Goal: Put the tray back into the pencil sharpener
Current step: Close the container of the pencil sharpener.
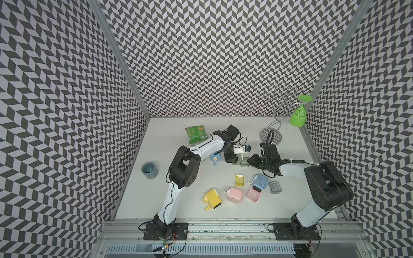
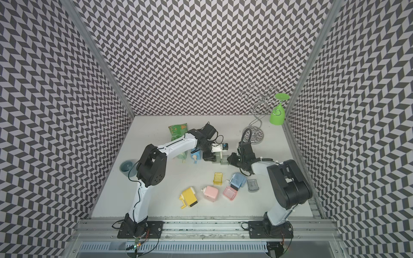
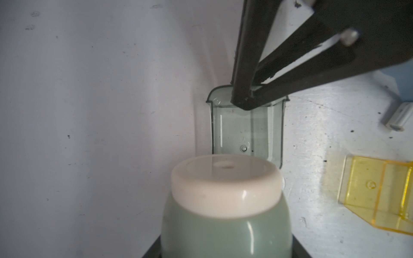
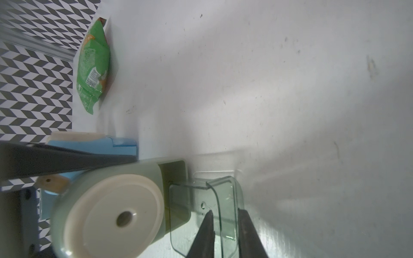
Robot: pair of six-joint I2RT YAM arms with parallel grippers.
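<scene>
**Ana:** Where is the tray?

**Ben:** The clear green tray (image 4: 225, 201) lies on the white tabletop (image 4: 268, 89). Its inner end is at the dark slot of the sage-green pencil sharpener (image 4: 107, 214). Most of it is outside the body, and I cannot tell how far the inner end has gone in.

**Ana:** And the right tool?

**Ben:** The right tool (image 4: 225, 212) is almost closed and pinches the tray's outer end wall. One finger (image 4: 206, 232) is inside the tray and its partner is outside. In the left wrist view both tips meet on that same rim.

**Ana:** What about the left one?

**Ben:** The left tool (image 1: 232, 159) clamps the pencil sharpener, its jaws spread only as wide as the body. The right wrist view shows one dark finger lying along the sharpener's side. The cream round face with the pencil hole shows there too.

**Ana:** Anything close by?

**Ben:** A blue sharpener (image 1: 215, 158) stands just beside the held one, on the left arm's side. A green snack bag (image 1: 196, 134) lies farther back, near the rear wall.

**Ana:** And nearer the arm bases?

**Ben:** A yellow tray (image 1: 239, 180), a pink tray (image 1: 253, 194) and a grey tray (image 1: 274, 187) lie loose there. Among them sit a yellow sharpener (image 1: 213, 198), a pink sharpener (image 1: 234, 194) and a pale blue sharpener (image 1: 260, 181). All of them are well apart from both tools.
</scene>
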